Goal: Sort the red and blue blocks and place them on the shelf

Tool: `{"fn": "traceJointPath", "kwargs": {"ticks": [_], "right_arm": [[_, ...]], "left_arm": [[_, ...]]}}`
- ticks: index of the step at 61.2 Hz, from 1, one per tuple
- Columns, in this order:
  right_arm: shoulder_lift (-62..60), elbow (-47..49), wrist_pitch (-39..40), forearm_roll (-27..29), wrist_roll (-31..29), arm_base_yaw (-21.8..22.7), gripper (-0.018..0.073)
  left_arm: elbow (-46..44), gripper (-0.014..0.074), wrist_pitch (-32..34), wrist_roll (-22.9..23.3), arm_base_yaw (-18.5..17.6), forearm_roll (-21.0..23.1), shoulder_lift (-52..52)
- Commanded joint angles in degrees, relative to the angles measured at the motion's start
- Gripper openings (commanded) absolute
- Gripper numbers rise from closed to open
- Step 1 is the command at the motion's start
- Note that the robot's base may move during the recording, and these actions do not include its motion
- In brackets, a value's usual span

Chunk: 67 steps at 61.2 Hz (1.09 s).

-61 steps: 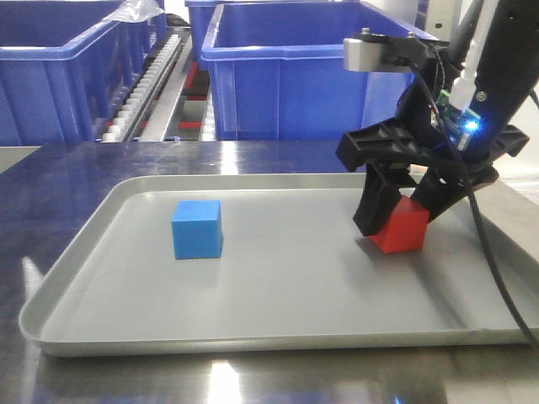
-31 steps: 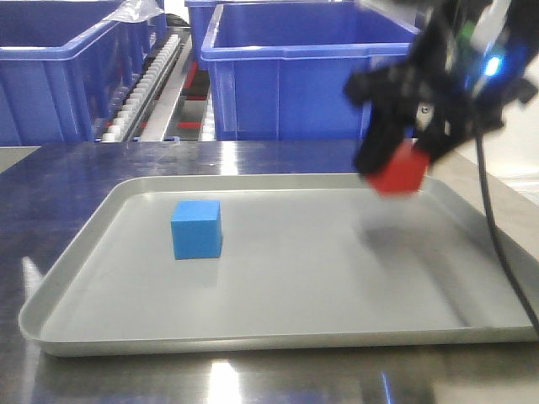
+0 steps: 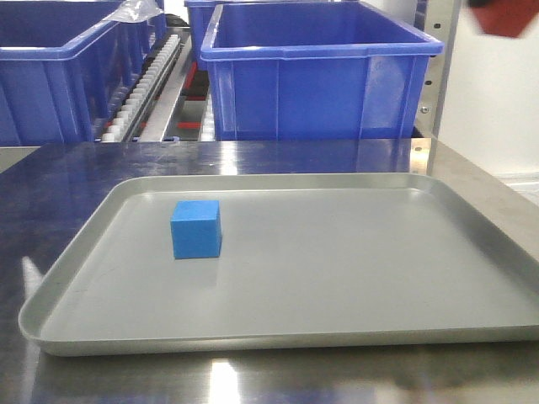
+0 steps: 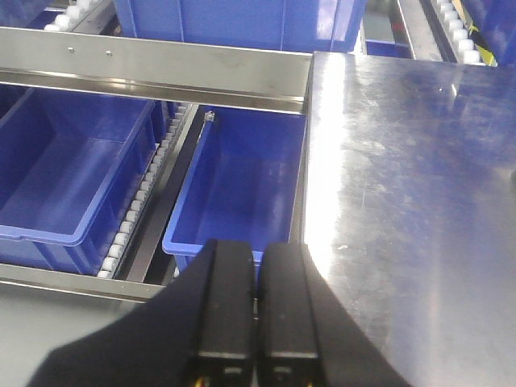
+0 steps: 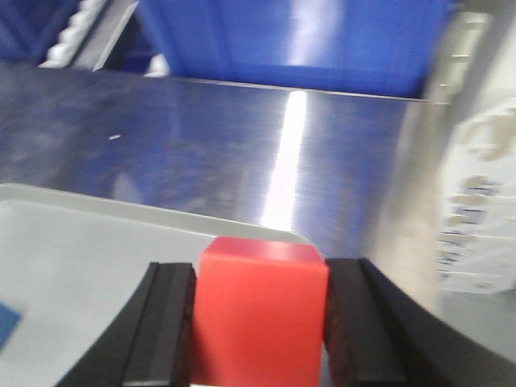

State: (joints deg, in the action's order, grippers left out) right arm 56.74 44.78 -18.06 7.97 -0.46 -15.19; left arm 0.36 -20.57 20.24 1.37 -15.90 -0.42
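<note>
The blue block point(image 3: 195, 229) lies on the left half of the grey tray point(image 3: 253, 341), with no gripper near it. The red block point(image 5: 260, 310) sits between the black fingers point(image 5: 169, 322) of my right gripper point(image 5: 261, 274), which is shut on it, held above the tray's far corner point(image 5: 81, 234). In the front view the red block point(image 3: 505, 17) is only a blur at the top right corner. My left gripper point(image 4: 256, 250) is shut and empty, over the table's left edge and the shelf rail point(image 4: 161, 68).
Large blue bins point(image 3: 320, 76) stand on the shelf's white roller tracks point(image 3: 147, 84) behind the steel tabletop point(image 3: 84, 177). More blue bins point(image 4: 242, 177) sit on a lower tier under the left gripper. A steel upright point(image 3: 434, 84) stands at the back right.
The right gripper has lifted the red block off the tray and carried it up and to the right, almost out of the front view. The blue block has not moved.
</note>
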Motion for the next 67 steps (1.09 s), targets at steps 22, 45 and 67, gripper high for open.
{"fn": "traceJointPath", "kwargs": {"ticks": [22, 45, 67], "right_arm": [[-28.7, -17.1, 4.8, -0.6, -0.2, 13.3, 0.0049], [-39.1, -24.8, 4.5, -0.6, -0.2, 14.8, 0.0049], [-39.1, -24.8, 4.5, -0.6, -0.2, 14.8, 0.0049]], "left_arm": [[1.5, 0.0122, 3.6, 0.2, -0.1, 0.1, -0.6], [1.5, 0.0122, 3.6, 0.2, -0.1, 0.1, -0.6], [1.5, 0.0122, 3.6, 0.2, -0.1, 0.1, -0.6]]}}
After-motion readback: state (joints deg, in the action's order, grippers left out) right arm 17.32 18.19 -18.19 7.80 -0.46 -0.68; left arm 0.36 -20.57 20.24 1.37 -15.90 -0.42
